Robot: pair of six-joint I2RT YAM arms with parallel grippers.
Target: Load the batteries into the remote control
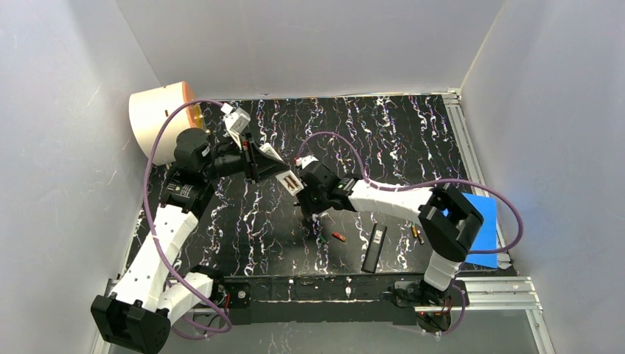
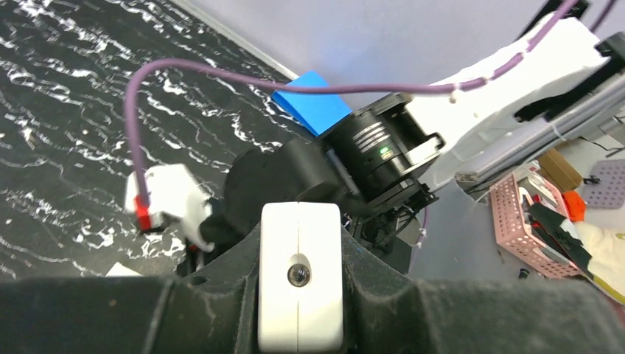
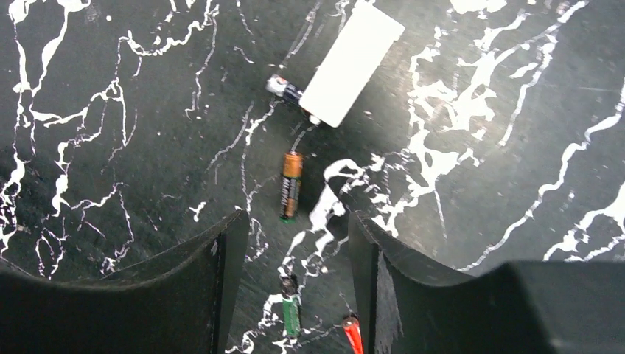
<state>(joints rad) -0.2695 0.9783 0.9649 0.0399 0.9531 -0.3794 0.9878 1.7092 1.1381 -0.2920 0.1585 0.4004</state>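
Observation:
My left gripper (image 1: 254, 158) is raised over the table's left part and shut on a white remote control (image 2: 300, 273), whose lens end faces the wrist camera. The remote (image 1: 289, 181) reaches towards my right gripper (image 1: 309, 214). My right gripper (image 3: 295, 243) hangs open above the batteries, holding nothing. A black-and-gold battery (image 3: 290, 186) lies just past its fingertips. A green battery (image 3: 291, 310) lies on the table between the fingers and a red one (image 3: 353, 333) beside the right finger. A dark battery (image 3: 284, 88) pokes out from beneath a white rectangular piece (image 3: 351, 63).
A long black remote-like bar (image 1: 374, 248) lies near the front edge, right of the red battery (image 1: 338, 237). Another small battery (image 1: 416, 234) lies further right. A blue sheet (image 1: 483, 228) sits at the right edge and a cream cylinder (image 1: 158, 114) at the back left.

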